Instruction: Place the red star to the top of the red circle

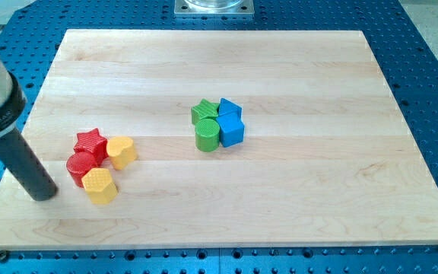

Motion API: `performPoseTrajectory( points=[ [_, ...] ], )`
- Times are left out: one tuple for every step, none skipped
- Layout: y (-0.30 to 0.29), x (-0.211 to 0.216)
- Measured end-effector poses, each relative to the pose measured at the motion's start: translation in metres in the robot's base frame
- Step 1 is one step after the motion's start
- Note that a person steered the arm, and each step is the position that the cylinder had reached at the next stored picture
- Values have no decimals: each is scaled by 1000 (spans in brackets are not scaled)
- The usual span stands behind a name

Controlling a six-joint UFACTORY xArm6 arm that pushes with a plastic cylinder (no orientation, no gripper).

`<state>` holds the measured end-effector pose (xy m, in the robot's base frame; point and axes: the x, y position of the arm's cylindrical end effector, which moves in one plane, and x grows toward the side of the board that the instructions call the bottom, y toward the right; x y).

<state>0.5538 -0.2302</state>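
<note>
Right now my tip [44,195] rests on the wooden board [295,198] near its left edge, bare and touching no block. Just to its right sits the red circle [78,167], with the red star [90,141] touching it on the upper right, farther up the view. A yellow heart-like block [122,151] lies right of the star, and a yellow hexagon-like block [99,185] sits below the circle. Well off to the tip's right, 4 blocks huddle together: a green star [204,111], a green cylinder [207,135], a blue triangular block [228,107] and a blue cube [232,131].
</note>
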Motion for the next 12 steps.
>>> performPoseTrajectory(
  points=[
    [7, 0],
    [19, -3],
    [22, -9],
    [23, -9],
    [24, -10],
    [28, -10],
    [29, -10],
    [30, -9],
    [32, 1],
    [32, 1],
    [30, 12],
    [51, 24]
  ],
)
